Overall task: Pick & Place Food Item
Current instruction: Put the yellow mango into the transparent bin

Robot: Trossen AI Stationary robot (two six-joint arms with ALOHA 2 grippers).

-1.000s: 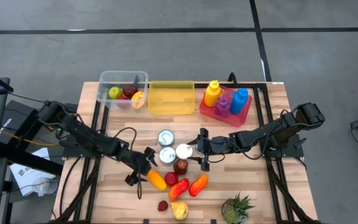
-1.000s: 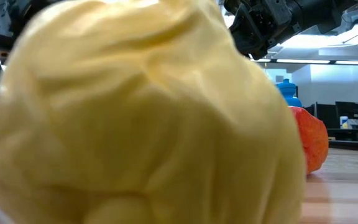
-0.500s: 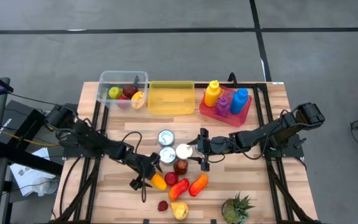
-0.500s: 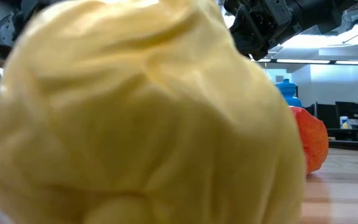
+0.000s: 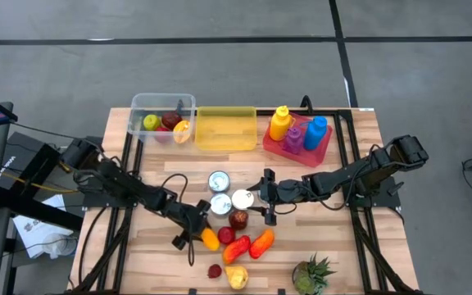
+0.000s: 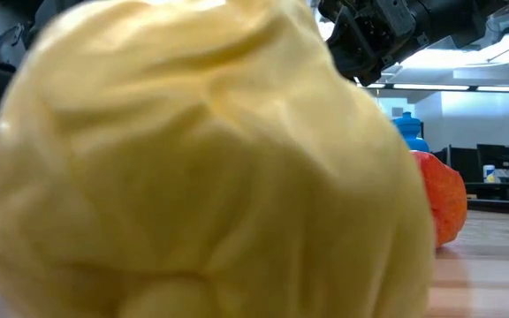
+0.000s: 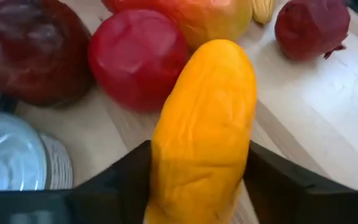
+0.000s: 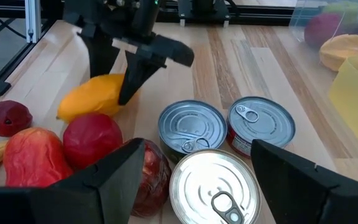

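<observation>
A clear plastic bin (image 5: 162, 116) is sitting at the far edge of the wooden table (image 5: 342, 254), holding a green fruit, a dark red one and an orange-yellow piece; beside it a yellow container (image 5: 225, 129) is standing with nothing visible inside, and next to that a red tray (image 5: 297, 140) is carrying yellow, purple and blue bottles. Three tin cans (image 8: 191, 126) are clustered mid-table, with loose toy food lying in front of them: a dark red apple, a red ball, a red-orange pepper, a small beet, a pale yellow piece filling most of the low view, and a pineapple near the front edge. Grey floor is surrounding the table, and desks with monitors are showing in the room behind. The left gripper (image 7: 199, 180) is reaching down over the orange mango (image 7: 205, 130), which is lying on the table beside the red ball, its fingers standing on either side of the fruit and touching it. The right gripper (image 8: 185, 177) is waiting just beside the cans, fingers spread apart and holding nothing.
</observation>
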